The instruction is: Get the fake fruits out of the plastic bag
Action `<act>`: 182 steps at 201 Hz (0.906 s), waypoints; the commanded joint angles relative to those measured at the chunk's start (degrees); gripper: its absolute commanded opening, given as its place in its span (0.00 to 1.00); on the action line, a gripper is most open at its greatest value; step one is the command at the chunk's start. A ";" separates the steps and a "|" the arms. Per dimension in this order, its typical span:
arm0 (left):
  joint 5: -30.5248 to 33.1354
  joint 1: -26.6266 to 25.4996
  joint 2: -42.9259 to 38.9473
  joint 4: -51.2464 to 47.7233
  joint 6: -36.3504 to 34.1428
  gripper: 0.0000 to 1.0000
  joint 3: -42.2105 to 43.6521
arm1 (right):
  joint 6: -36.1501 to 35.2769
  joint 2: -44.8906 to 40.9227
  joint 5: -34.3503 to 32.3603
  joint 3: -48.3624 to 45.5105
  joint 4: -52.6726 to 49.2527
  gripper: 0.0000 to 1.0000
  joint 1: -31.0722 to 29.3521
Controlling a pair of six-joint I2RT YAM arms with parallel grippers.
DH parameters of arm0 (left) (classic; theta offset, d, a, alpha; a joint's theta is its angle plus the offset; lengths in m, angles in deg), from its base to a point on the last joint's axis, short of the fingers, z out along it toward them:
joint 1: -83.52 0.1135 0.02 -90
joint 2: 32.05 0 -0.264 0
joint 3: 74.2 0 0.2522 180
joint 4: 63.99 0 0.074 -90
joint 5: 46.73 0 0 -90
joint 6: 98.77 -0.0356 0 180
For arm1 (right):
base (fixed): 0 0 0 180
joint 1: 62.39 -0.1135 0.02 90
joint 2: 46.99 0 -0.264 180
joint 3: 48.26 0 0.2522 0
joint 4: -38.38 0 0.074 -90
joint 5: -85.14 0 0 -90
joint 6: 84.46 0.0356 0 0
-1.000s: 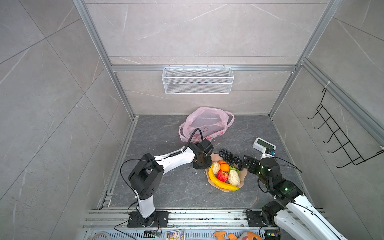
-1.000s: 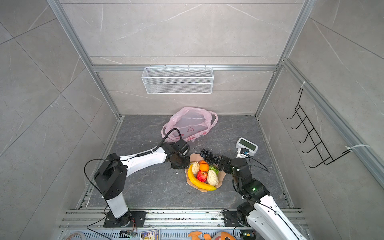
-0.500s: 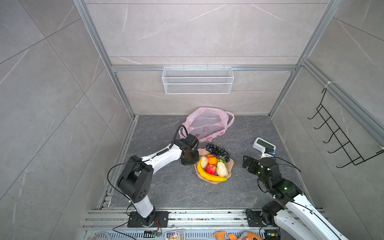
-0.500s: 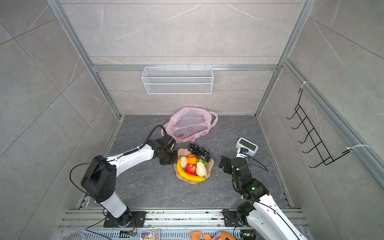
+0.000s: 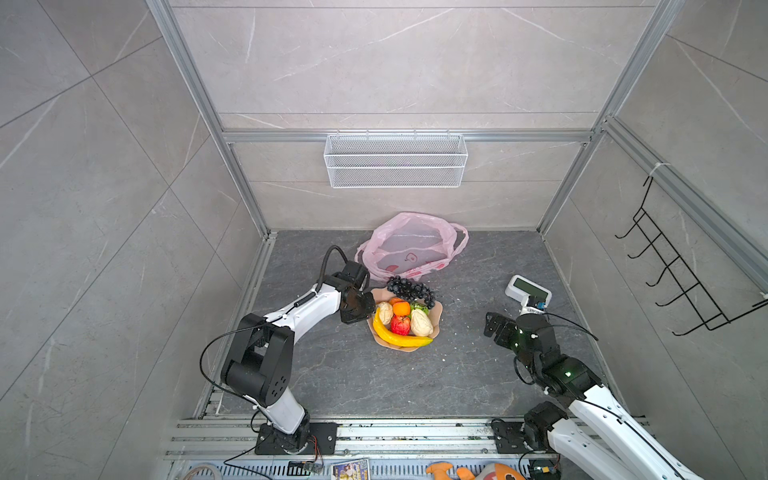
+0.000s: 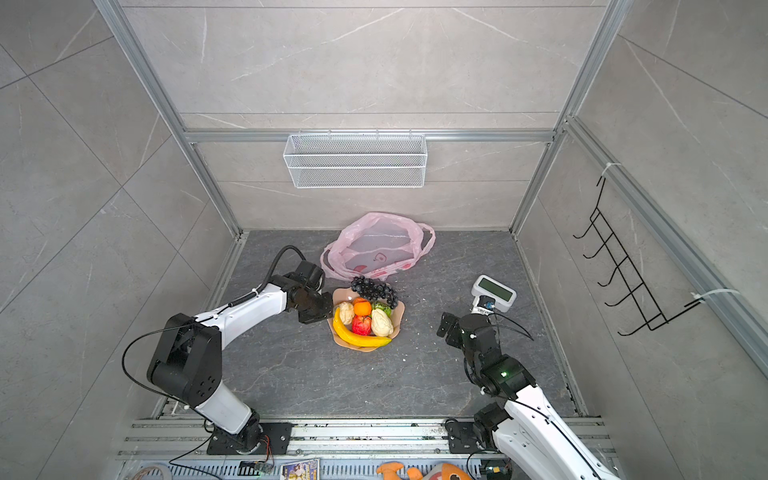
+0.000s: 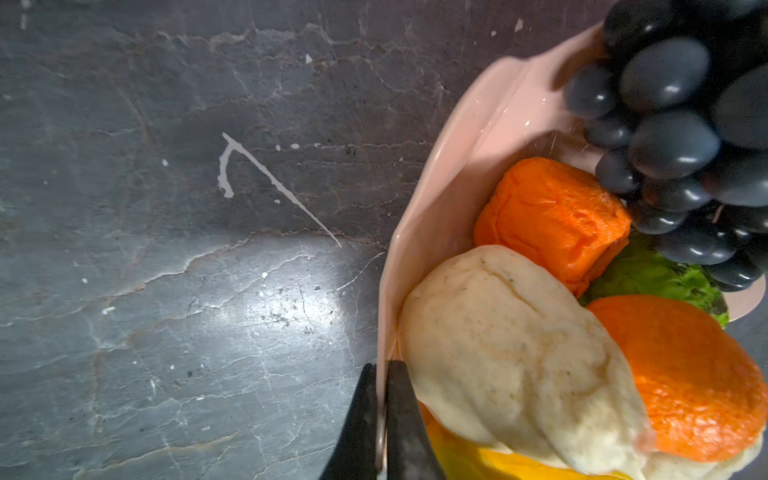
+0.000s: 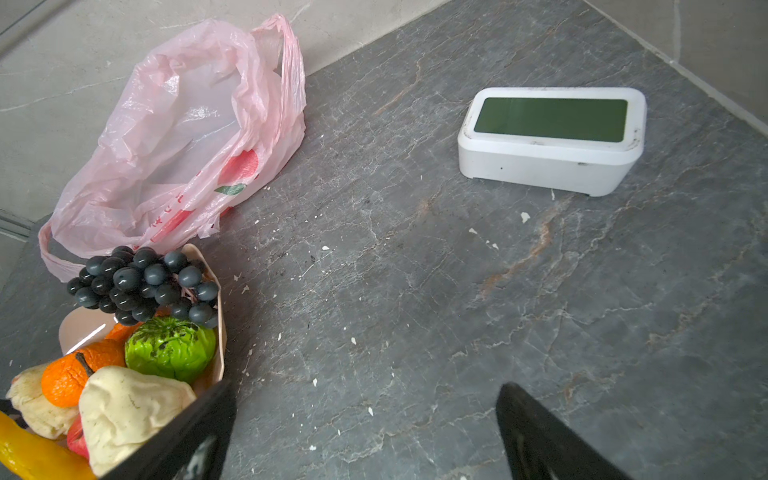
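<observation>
One banana (image 5: 400,339) crosswise along the dish (image 5: 437,326) rim

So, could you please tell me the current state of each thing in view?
plastic bag: slumped on the floor, mouth open, looks empty.
fake fruits: out of the bag, piled in the dish.
dish: loaded, rim pinched.
left gripper: shut on the dish rim.
right gripper: open, empty.
white display: face up, screen blank.

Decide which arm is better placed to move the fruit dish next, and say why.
Left, likely. The left tool is shut on the dish rim; the right tool stands open, apart from it.
</observation>
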 commanded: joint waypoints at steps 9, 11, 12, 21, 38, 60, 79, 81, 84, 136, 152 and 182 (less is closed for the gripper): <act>4.81 0.54 -1.37 -1.76 -2.07 0.06 1.32 | 0.66 0.06 -1.21 1.69 -1.74 1.00 0.16; 4.79 0.57 -1.44 -1.73 -2.05 0.06 1.32 | 0.70 0.06 -1.18 1.71 -1.71 1.00 0.12; 4.74 0.57 -1.41 -1.74 -2.05 0.06 1.28 | 0.70 0.06 -1.17 1.74 -1.70 1.00 0.14; 4.57 0.58 -1.51 -1.49 -2.07 0.07 1.48 | 0.79 0.06 -1.05 1.71 -1.69 1.00 0.16; 4.55 0.58 -2.04 -1.23 -2.05 0.11 1.84 | 0.72 0.18 -1.17 1.84 -1.74 1.00 0.16; 5.35 0.58 -3.36 -1.31 -1.88 0.22 2.25 | 0.37 -0.02 -1.70 2.30 -2.20 1.00 0.12; 6.26 0.67 -4.77 -1.10 -1.47 0.29 2.41 | 0.01 -0.53 -2.98 2.74 -2.57 1.00 0.18; 6.34 0.67 -4.91 -1.08 -1.44 0.30 2.45 | -0.06 -0.60 -3.12 2.83 -2.57 1.00 0.17; 6.36 0.67 -5.04 -0.99 -1.43 0.31 2.44 | -0.15 -0.64 -3.26 2.91 -2.65 1.00 0.16; 7.02 0.67 -7.42 -0.99 -1.21 0.40 1.14 | -1.86 -0.64 -4.94 4.91 -3.80 1.00 0.17; 7.97 0.67 -8.58 -1.46 -1.23 0.42 0.92 | -2.68 -0.82 -5.76 5.49 -4.14 1.00 0.17; 13.75 0.76 -12.95 -3.95 -4.40 0.50 -1.12 | -5.47 -0.33 -8.37 6.99 -4.08 1.00 0.16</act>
